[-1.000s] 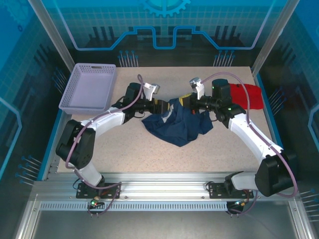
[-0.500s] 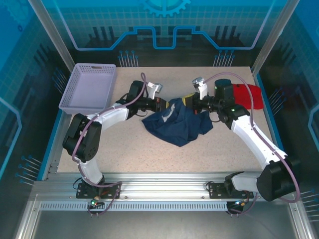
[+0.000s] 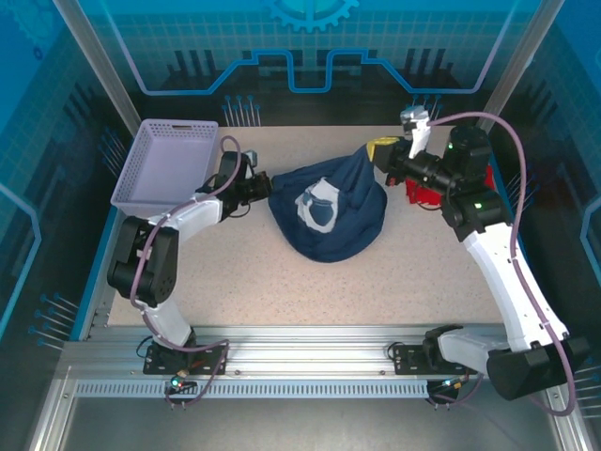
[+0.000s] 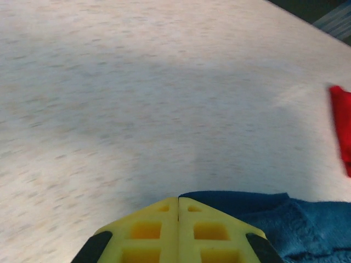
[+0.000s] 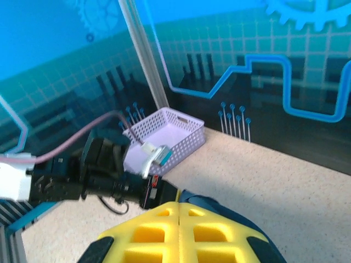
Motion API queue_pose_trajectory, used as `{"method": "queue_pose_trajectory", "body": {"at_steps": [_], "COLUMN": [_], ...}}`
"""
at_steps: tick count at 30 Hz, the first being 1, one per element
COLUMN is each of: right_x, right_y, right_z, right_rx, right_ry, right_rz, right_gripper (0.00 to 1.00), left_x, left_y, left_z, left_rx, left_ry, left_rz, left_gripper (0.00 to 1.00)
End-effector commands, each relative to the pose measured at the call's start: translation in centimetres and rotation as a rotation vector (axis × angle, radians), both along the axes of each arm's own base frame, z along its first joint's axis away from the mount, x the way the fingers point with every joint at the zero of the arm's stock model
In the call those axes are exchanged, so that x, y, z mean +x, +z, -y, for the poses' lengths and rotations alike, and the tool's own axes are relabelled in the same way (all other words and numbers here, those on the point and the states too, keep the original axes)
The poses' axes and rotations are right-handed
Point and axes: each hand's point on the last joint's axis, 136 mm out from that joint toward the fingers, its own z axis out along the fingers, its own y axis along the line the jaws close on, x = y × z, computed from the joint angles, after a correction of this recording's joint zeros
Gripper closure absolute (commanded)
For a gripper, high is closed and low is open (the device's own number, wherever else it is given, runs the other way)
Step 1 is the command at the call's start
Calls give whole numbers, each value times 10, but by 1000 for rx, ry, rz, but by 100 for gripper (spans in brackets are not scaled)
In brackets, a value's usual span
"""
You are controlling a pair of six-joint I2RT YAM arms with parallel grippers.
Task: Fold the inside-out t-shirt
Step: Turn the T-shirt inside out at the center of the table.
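The dark navy blue soft cloth t-shirt (image 3: pixel 329 211) hung bunched over the middle of the speckled beige table (image 3: pixel 394 282), pinched at both ends. The left gripper (image 3: pixel 267 188) was clamped on its left edge, low by the tabletop. The right gripper (image 3: pixel 380 150) clenched its far right corner, raised, beside the bright red folded garment (image 3: pixel 418 195).

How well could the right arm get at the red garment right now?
Probably not yet: the red garment lies close beside it, but the right gripper is shut on the t-shirt and must let go first.
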Motion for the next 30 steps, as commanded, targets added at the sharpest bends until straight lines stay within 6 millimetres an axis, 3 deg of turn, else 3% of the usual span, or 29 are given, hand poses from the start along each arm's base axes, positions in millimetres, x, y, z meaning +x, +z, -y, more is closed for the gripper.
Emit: {"method": "queue_pose_trajectory", "body": {"at_steps": [1, 4, 5, 7, 8, 11, 13, 16, 19, 22, 26, 27, 30], "right_x": [3, 10, 11, 12, 12, 12, 11, 12, 13, 15, 19, 21, 28], "right_y": [18, -2, -7, -19, -23, -37, -46, -56, -58, -58, -50, -48, -37], "right_z": [12, 5, 3, 1, -1, -5, -9, -12, -13, -13, -14, -14, -12], "right_rx": [60, 69, 68, 62, 56, 37, 26, 12, 8, 4, 15, 23, 44], "right_ry": [-52, -15, -6, 9, 19, 45, 70, 82, 86, 80, 78, 77, 49], "right_rz": [7, -57, -72, -98, -105, -146, -173, -194, -198, -198, -191, -189, -188], "right_gripper": [100, 100, 100, 100, 100, 100, 100, 100, 100, 100, 100, 100, 100], "left_x": [-20, -34, -39, -51, -56, -73, -87, -112, -135, -148, -146, -141, -133], "left_y": [-17, -14, -13, -2, 5, 38, 67, 104, 120, 113, 83, 75, 61], "left_z": [-45, -41, -38, -37, -35, -14, 21, 83, 134, 170, 196, 199, 211], "left_rx": [119, 72, 57, 33, 23, -1, -45, -175, -263, -281, -203, -185, -197], "left_ry": [159, 141, 127, 114, 103, 17, -129, -389, -580, -691, -730, -724, -729], "left_rz": [-52, -39, -36, -25, -11, 81, 175, 265, 263, 223, 189, 179, 152], "left_gripper": [100, 100, 93, 60, 51, 36, 32, 32, 32, 31, 30, 36, 72]}}
